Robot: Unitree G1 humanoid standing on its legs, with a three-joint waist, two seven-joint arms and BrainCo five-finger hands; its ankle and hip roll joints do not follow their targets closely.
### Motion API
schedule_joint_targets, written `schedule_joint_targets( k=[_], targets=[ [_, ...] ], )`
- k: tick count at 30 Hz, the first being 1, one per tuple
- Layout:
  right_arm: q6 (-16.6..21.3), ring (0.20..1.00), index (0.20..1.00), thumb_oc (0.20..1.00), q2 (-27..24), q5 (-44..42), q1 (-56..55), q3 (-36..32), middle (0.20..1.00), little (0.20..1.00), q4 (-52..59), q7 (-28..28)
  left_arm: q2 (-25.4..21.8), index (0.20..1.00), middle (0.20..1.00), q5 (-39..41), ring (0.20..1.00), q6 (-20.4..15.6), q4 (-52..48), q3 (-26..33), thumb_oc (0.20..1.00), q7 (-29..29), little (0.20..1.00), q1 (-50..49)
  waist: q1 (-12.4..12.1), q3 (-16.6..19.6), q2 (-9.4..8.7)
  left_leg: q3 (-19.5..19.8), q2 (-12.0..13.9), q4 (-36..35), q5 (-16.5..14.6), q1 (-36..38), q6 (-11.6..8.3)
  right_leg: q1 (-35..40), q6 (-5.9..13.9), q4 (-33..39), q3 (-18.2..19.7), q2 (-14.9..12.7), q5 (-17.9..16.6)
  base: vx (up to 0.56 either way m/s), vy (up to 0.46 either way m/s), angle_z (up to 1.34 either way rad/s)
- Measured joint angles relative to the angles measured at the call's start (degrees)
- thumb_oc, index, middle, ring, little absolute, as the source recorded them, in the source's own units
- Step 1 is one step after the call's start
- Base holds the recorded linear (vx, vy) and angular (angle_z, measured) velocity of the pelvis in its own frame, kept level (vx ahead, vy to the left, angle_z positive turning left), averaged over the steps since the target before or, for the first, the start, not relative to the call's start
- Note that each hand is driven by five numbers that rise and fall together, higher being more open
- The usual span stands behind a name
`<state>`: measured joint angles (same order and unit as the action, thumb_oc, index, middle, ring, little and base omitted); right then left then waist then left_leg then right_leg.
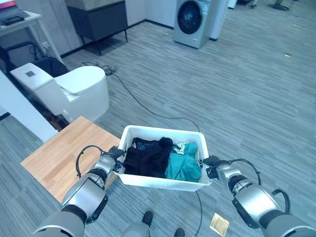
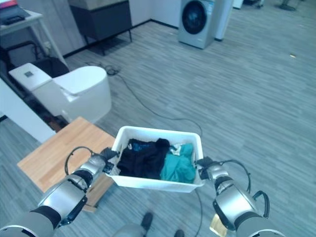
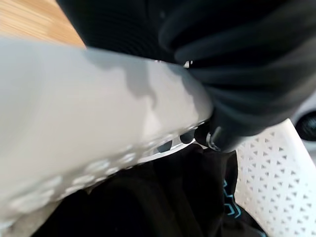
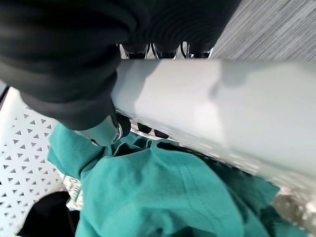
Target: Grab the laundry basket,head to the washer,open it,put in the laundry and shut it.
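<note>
Now: basket (image 1: 163,178) held up between both hands, near edge of the scene, off the wooden table (image 1: 59,153) at near left.
Left hand (image 1: 112,159): on the basket's left short rim; its wrist view shows the thumb (image 3: 217,136) hooked over the rim, pinching the wall.
Right hand (image 1: 215,167): on the right short rim; fingers (image 4: 148,129) curled under the lip inside, thumb over it, clamped on the plastic.
Laundry: black garment (image 1: 148,155) on the left half, teal garment (image 1: 182,165) on the right, both lying inside the basket.
Washer (image 1: 193,20): far, slightly right of centre, door appears closed, well apart from the basket across open grey floor (image 1: 247,98).
Key relation: basket's long axis runs left to right between the hands; washer lies straight beyond its far long side, so the carry looks like a forward walk with a slight rightward bias.
Nearer arm: judged about equal, the right marginally closer to the washer.
Hazards: toilet (image 1: 69,91) at far left; a cable (image 1: 148,111) trails across the floor along the likely path.
</note>
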<state>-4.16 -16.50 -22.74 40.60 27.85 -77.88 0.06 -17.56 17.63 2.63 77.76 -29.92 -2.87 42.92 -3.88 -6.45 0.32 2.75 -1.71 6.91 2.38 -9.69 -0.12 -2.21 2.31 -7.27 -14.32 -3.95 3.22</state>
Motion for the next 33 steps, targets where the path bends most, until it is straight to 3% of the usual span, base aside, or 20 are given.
schedule_joint_targets(
  k=[6,8,9,10,11,14,16,19,20,22,23,24,25,26,27,28,29,31,33],
  targets=[
    [0.21,0.200,0.200,0.200,-2.40,-0.05,-2.03,-1.36,0.200,0.200,1.71,-0.08,0.74,0.200,0.200,0.13,0.200,-1.42,-4.59,-0.64,0.200,-0.84,0.200,-3.52,2.78,0.11,0.11,-3.94,-2.72,0.24,-2.90,3.59,3.96,0.53,2.33,-4.08,3.79,-3.92,2.64,0.14,0.156,-0.28],
    [0.22,0.200,0.200,0.200,-2.59,-0.03,-2.37,-1.31,0.200,0.200,1.77,-0.10,1.05,0.200,0.200,0.09,0.200,-1.27,-4.34,-0.81,0.200,-0.75,0.200,-3.59,3.44,0.12,0.26,-3.76,-3.45,0.84,-3.79,3.69,5.31,0.12,3.29,-7.27,4.77,-4.29,2.90,0.12,0.117,0.01],
    [0.33,0.200,0.200,0.200,-2.52,-0.03,-2.54,-1.32,0.200,0.200,1.78,-0.09,1.15,0.200,0.200,0.01,0.200,-1.28,-3.97,-0.89,0.200,-0.82,0.200,-3.51,3.35,-0.05,0.52,-3.76,-3.52,0.45,-3.86,4.31,5.63,-2.35,3.28,-12.33,6.10,-4.50,2.91,0.14,0.041,0.10],
    [0.39,0.200,0.200,0.200,-2.47,-0.03,-3.64,-1.32,0.200,0.200,2.29,-0.04,1.44,0.200,0.200,-0.14,0.200,-1.27,-3.19,-0.97,0.200,-0.74,0.200,-3.45,4.19,-0.15,0.72,-2.21,-3.56,-0.53,-3.13,5.97,6.57,-6.16,3.81,-19.73,9.59,-3.69,4.28,0.14,0.015,0.42],
    [0.45,0.200,0.200,0.200,-2.30,-0.05,-5.13,-1.33,0.200,0.200,2.39,0.03,1.93,0.200,0.200,-0.21,0.200,-1.23,-2.20,-1.09,0.200,-0.68,0.200,-3.30,5.45,-0.01,0.68,0.07,-3.45,-1.57,-3.02,6.98,6.51,-6.76,4.51,-20.68,14.59,-0.48,6.28,0.14,-0.002,0.72],
    [0.82,0.200,0.200,0.200,-2.18,-0.06,-6.36,-1.24,0.200,0.200,3.40,0.00,1.70,0.200,0.200,-0.27,0.200,-1.17,-1.82,-1.92,0.200,-0.50,0.200,-3.50,6.05,0.30,-0.58,1.46,-3.80,-4.02,-2.31,7.89,6.96,-10.98,2.91,-14.03,17.66,5.06,6.22,0.17,-0.034,0.40],
    [1.10,0.200,0.200,0.200,-2.75,-0.06,-7.35,-0.96,0.200,0.200,4.76,-0.02,2.20,0.200,0.200,-0.92,0.200,-1.18,-0.91,-2.30,0.200,-0.52,0.200,-2.94,6.69,0.05,-0.45,3.16,-4.16,-4.76,-2.82,7.96,7.25,-14.51,0.98,-9.37,20.06,8.51,4.19,0.32,-0.093,0.36],
    [1.10,0.200,0.200,0.200,-2.76,-0.07,-8.48,-0.12,0.200,0.200,5.13,-0.01,2.63,0.200,0.200,-2.56,0.200,-1.18,0.54,-2.31,0.200,-0.29,0.200,-1.74,8.34,-0.87,-1.34,5.53,-4.40,-4.62,-4.56,9.30,7.26,-17.30,2.50,1.74,20.33,9.54,-2.71,0.24,-0.104,0.52],
    [1.10,0.200,0.200,0.200,-2.79,-0.07,-8.48,-0.24,0.200,0.200,5.17,-0.01,2.60,0.200,0.200,-2.57,0.200,-1.18,0.55,-2.29,0.200,-0.14,0.200,-1.90,9.22,-1.59,-2.03,6.76,-5.21,-5.00,-5.66,11.35,7.07,-18.38,2.85,5.83,18.42,7.47,-5.99,0.27,-0.151,0.42],
    [1.07,0.200,0.200,0.200,-2.80,-0.01,-8.67,-0.16,0.200,0.200,4.99,0.01,2.86,0.200,0.200,-2.56,0.200,-1.20,0.89,-2.26,0.200,0.28,0.200,-2.77,9.87,-1.68,-2.13,7.74,-5.29,-5.13,-7.87,13.91,6.56,-18.27,2.32,4.83,17.20,5.37,-7.74,0.25,-0.150,0.37],
    [1.05,0.200,0.200,0.200,-2.87,0.02,-8.91,-0.11,0.200,0.200,4.98,0.02,3.30,0.200,0.200,-2.52,0.200,-1.17,0.90,-2.30,0.200,0.49,0.200,-3.22,10.13,-1.55,-2.10,8.10,-5.21,-5.03,-9.09,15.44,6.54,-17.89,2.12,2.39,16.26,4.91,-7.93,0.44,-0.220,0.32],
    [1.01,0.200,0.200,0.200,-3.39,0.03,-9.04,-0.11,0.200,0.200,4.99,0.06,3.66,0.200,0.200,-2.43,0.200,-1.19,0.89,-2.00,0.200,0.42,0.200,-4.39,10.36,-0.11,-1.01,9.40,-3.81,-3.70,-12.90,17.28,5.37,-16.90,1.25,-6.24,17.27,5.64,-7.23,0.46,-0.212,0.47],
    [1.01,0.200,0.200,0.200,-3.95,0.06,-8.86,-0.08,0.200,0.200,5.14,0.06,4.02,0.200,0.200,-2.39,0.200,-1.27,0.87,-1.90,0.200,0.74,0.200,-4.75,11.05,0.80,-0.67,9.69,-3.47,-0.64,-14.66,17.38,3.70,-14.21,-0.83,-5.67,17.80,5.85,-6.10,0.36,-0.153,0.57],
    [1.05,0.200,0.200,0.200,-4.94,0.14,-8.67,-0.21,0.200,0.200,6.22,-0.39,4.73,0.200,0.200,-2.14,0.200,-1.35,0.87,-0.47,0.200,0.69,0.200,-4.84,11.32,0.54,0.52,8.40,-2.46,6.17,-15.78,15.04,0.75,-12.03,-3.04,-4.20,16.20,6.61,-5.91,0.17,-0.084,0.63],
    [1.17,0.200,0.200,0.200,-5.56,0.15,-8.99,-0.05,0.200,0.200,7.16,-0.43,4.93,0.200,0.200,-1.80,0.200,-1.56,0.71,1.09,0.200,0.98,0.200,-5.20,11.96,0.49,0.30,6.65,-2.44,14.17,-15.83,11.41,-1.95,-10.04,-4.61,-2.59,15.13,6.58,-7.30,0.12,-0.081,0.42],
    [1.30,0.200,0.200,0.200,-5.69,0.26,-8.74,0.27,0.200,0.200,7.22,-0.44,5.02,0.200,0.200,-1.75,0.200,-1.63,0.71,1.17,0.200,1.05,0.200,-5.54,11.88,0.43,0.19,4.75,-2.15,20.18,-15.56,9.24,-3.47,-8.32,-5.07,-1.80,15.12,7.10,-7.60,0.25,-0.159,0.34],
    [1.30,0.200,0.200,0.200,-6.02,1.18,-8.24,0.45,0.200,0.200,7.67,-0.55,5.00,0.200,0.200,-1.73,0.200,-1.62,0.29,1.15,0.200,1.04,0.200,-5.77,11.68,0.44,-0.43,3.60,-2.27,32.41,-13.25,4.78,-6.96,-4.17,-5.33,0.55,15.22,8.08,-7.06,0.28,-0.155,0.12],
    [1.38,0.200,0.200,0.200,-6.27,1.35,-6.30,2.20,0.200,0.200,7.75,-0.80,3.95,0.200,0.200,-1.60,0.200,-1.70,-0.89,1.35,0.200,1.15,0.200,-5.36,11.56,-0.10,-1.97,-0.67,-1.35,34.71,-13.07,1.04,-7.21,-0.32,-5.33,3.89,15.72,8.17,-7.05,0.25,-0.076,0.12],
    [1.39,0.200,0.200,0.200,-6.59,1.46,-3.81,2.49,0.200,0.200,7.70,-0.99,3.21,0.200,0.200,-0.61,0.200,-2.01,-1.68,1.49,0.200,1.17,0.200,-4.24,11.62,-0.59,-4.22,-3.89,-2.84,26.59,-14.13,-3.34,-5.02,2.29,-5.15,7.97,20.91,7.21,-6.39,0.24,0.006,0.08]
  ],
)
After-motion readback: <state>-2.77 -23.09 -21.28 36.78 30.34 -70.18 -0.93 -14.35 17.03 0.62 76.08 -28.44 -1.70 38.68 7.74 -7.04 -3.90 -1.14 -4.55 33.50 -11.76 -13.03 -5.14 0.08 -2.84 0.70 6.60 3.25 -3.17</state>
